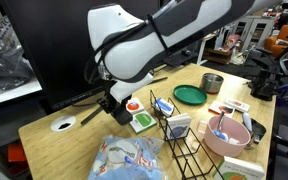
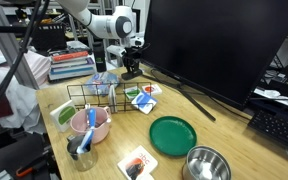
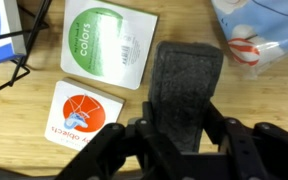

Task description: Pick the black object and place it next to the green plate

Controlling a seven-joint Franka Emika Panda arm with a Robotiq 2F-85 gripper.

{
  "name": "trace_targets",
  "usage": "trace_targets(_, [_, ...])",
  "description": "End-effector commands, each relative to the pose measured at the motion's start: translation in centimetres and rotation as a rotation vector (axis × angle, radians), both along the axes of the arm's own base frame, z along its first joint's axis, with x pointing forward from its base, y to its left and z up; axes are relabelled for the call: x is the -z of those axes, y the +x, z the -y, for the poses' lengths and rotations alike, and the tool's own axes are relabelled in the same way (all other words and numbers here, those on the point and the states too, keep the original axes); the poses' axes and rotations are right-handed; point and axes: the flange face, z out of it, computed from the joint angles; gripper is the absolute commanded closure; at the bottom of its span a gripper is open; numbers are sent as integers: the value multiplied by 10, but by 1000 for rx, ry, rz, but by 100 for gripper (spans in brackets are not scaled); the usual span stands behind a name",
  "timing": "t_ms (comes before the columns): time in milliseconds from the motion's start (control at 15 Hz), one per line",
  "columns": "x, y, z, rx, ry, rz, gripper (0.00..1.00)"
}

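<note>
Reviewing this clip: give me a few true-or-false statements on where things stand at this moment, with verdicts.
1. The green plate holds nothing. True.
2. The black object already lies next to the green plate. False: it sits between the fingers of the hand, away from the plate.
3. In the wrist view, a green card and an orange-marked card lie beside the black object. True.
4. The pink bowl stands on the green plate. False: it stands on the table, by the wire rack.
</note>
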Motion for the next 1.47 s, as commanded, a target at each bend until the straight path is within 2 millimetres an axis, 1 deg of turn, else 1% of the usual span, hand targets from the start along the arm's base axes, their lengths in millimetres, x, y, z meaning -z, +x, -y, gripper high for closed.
trace_targets(0, [-34, -11, 20, -14, 50, 32, 74])
trace_targets(67, [-43, -13, 28, 1, 55, 40, 74])
trace_targets(200, [-61, -14, 54, 51, 49, 61, 74])
trace_targets(400, [-84, -20, 106, 162, 56, 74, 74])
trace_targets(533, [-92, -28, 146, 250, 50, 76, 74])
trace_targets(667, [-96, -40, 184, 349, 46, 84, 74])
trace_targets(800, [-99, -54, 217, 443, 56, 105, 74])
trace_targets(867, [-104, -64, 224, 428, 63, 131, 74])
trace_targets(933, [-97, -41, 220, 405, 27, 89, 49])
trace_targets(1000, [-99, -49, 226, 413, 35, 102, 49])
trace_targets(1067, [-102, -55, 227, 416, 40, 108, 49])
trace_targets(1267, [-102, -60, 222, 417, 47, 114, 49])
trace_targets(1333, [-102, -60, 222, 417, 48, 115, 74])
trace_targets(1400, [-99, -56, 222, 443, 45, 108, 74])
